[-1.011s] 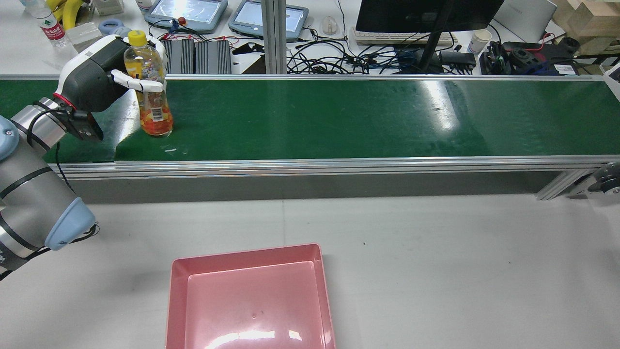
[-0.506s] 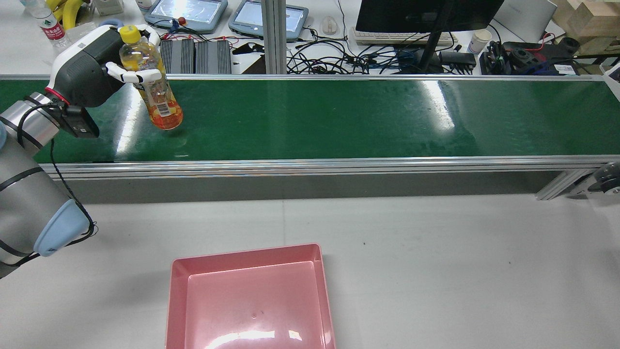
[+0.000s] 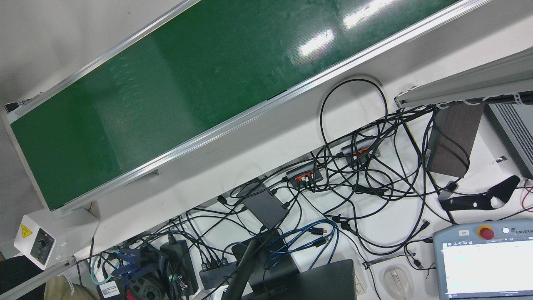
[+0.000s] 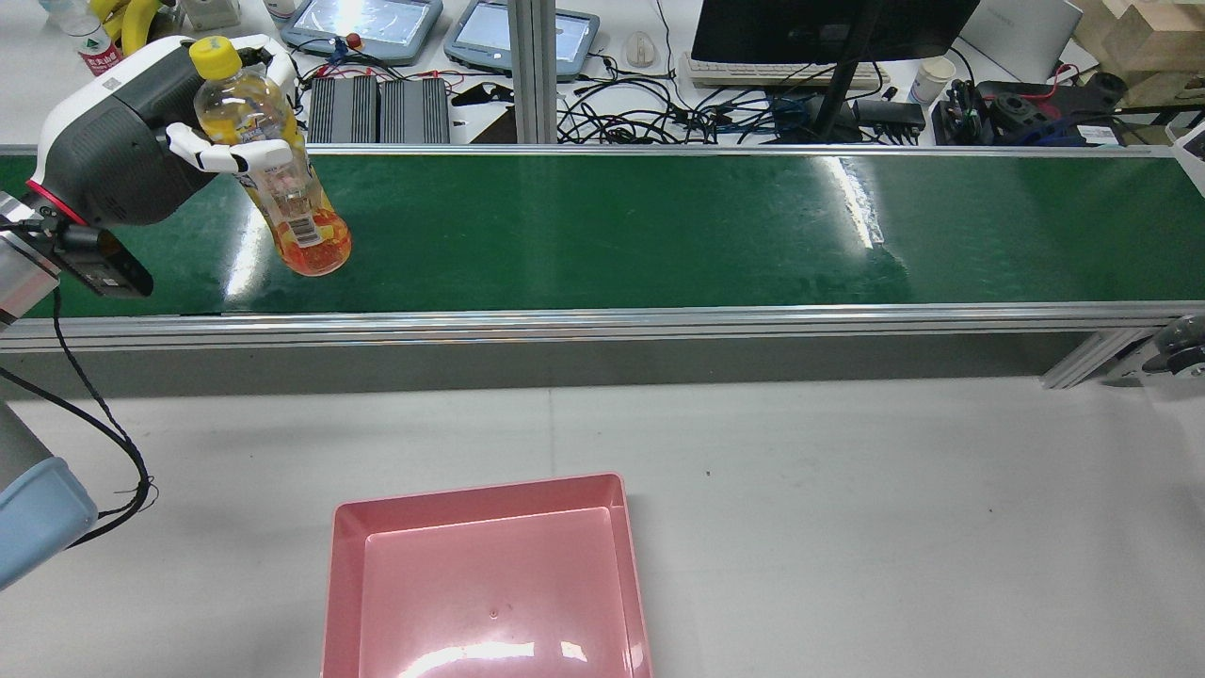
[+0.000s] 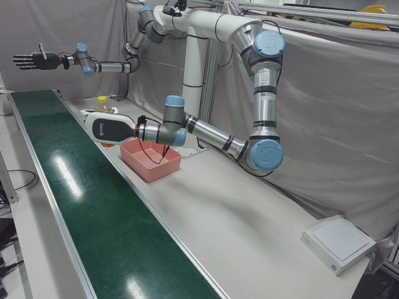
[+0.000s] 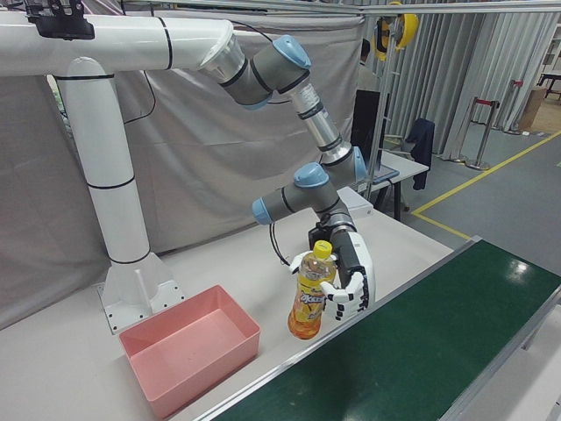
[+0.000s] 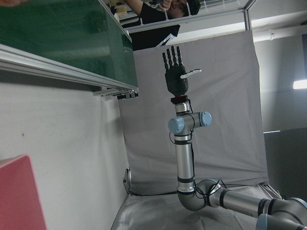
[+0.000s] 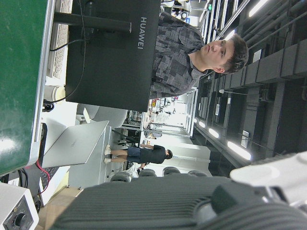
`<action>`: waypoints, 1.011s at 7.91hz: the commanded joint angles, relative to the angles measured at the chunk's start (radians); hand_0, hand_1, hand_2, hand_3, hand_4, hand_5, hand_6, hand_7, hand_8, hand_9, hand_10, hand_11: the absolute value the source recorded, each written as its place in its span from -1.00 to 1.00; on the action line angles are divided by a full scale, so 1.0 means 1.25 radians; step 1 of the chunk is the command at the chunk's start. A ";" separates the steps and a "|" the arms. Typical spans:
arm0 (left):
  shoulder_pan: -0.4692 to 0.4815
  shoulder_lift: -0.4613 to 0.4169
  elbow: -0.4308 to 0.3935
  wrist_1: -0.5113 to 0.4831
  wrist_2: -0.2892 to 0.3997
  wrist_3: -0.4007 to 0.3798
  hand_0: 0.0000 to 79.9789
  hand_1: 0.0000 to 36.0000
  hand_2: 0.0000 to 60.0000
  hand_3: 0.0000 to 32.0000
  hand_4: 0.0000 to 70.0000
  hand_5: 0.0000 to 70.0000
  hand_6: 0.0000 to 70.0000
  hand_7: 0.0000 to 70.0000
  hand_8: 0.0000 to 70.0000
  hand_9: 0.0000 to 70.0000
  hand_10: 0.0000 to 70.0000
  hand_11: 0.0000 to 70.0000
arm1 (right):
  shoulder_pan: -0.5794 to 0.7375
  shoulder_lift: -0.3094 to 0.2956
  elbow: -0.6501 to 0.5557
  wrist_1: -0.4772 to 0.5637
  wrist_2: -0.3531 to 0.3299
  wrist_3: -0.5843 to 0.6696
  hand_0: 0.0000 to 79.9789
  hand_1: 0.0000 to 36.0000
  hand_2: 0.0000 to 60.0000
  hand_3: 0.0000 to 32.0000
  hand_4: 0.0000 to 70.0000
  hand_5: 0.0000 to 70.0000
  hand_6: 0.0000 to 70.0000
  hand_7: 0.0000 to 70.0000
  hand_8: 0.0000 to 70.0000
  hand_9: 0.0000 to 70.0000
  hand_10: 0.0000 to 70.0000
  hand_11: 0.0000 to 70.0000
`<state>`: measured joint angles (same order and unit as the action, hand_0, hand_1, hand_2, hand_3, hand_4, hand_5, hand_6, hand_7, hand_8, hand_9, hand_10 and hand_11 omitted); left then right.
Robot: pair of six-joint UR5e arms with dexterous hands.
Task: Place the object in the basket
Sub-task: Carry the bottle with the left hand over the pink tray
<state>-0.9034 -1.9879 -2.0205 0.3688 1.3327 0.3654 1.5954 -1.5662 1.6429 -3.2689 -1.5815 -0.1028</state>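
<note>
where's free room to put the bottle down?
The pink basket is empty. The white table right of it is bare, as is the green belt right of the bottle held by the left hand. The desk beyond the belt is crowded with cables.

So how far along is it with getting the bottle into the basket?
The pickup looks done: the left hand is shut on the bottle, tilted and apparently clear of the green belt. The carry is under way. The pink basket holds nothing, so moving over it and letting go remain. The right hand is raised, open.
</note>
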 commanded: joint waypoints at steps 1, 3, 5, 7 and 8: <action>0.073 0.040 -0.103 0.037 0.001 0.006 0.29 1.00 1.00 -1.00 0.04 1.00 0.78 1.00 0.92 1.00 1.00 1.00 | 0.001 0.000 0.000 0.000 0.000 0.000 -1.00 -1.00 -1.00 -1.00 -1.00 -1.00 -1.00 -1.00 -1.00 -1.00 -1.00 -1.00; 0.119 0.043 -0.121 0.045 0.001 0.034 0.31 0.97 1.00 -1.00 -0.01 1.00 0.71 1.00 0.88 1.00 1.00 1.00 | 0.001 0.000 0.000 0.000 0.000 0.000 -1.00 -1.00 -1.00 -1.00 -1.00 -1.00 -1.00 -1.00 -1.00 -1.00 -1.00 -1.00; 0.169 0.081 -0.191 0.089 0.001 0.090 0.31 0.92 1.00 -1.00 0.00 1.00 0.70 1.00 0.87 1.00 1.00 1.00 | 0.000 0.000 0.000 0.000 0.000 0.000 -1.00 -1.00 -1.00 -1.00 -1.00 -1.00 -1.00 -1.00 -1.00 -1.00 -1.00 -1.00; 0.207 0.135 -0.234 0.099 0.001 0.105 0.30 0.88 1.00 -1.00 -0.03 1.00 0.66 1.00 0.85 1.00 1.00 1.00 | 0.000 0.000 0.000 0.000 0.000 0.000 -1.00 -1.00 -1.00 -1.00 -1.00 -1.00 -1.00 -1.00 -1.00 -1.00 -1.00 -1.00; 0.233 0.153 -0.245 0.099 0.000 0.110 0.30 0.83 1.00 -1.00 -0.06 1.00 0.64 1.00 0.84 1.00 1.00 1.00 | 0.000 0.000 0.000 0.000 0.000 0.000 -1.00 -1.00 -1.00 -1.00 -1.00 -1.00 -1.00 -1.00 -1.00 -1.00 -1.00 -1.00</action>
<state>-0.6722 -1.8551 -2.2861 0.4852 1.3345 0.4860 1.5954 -1.5662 1.6429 -3.2689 -1.5815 -0.1028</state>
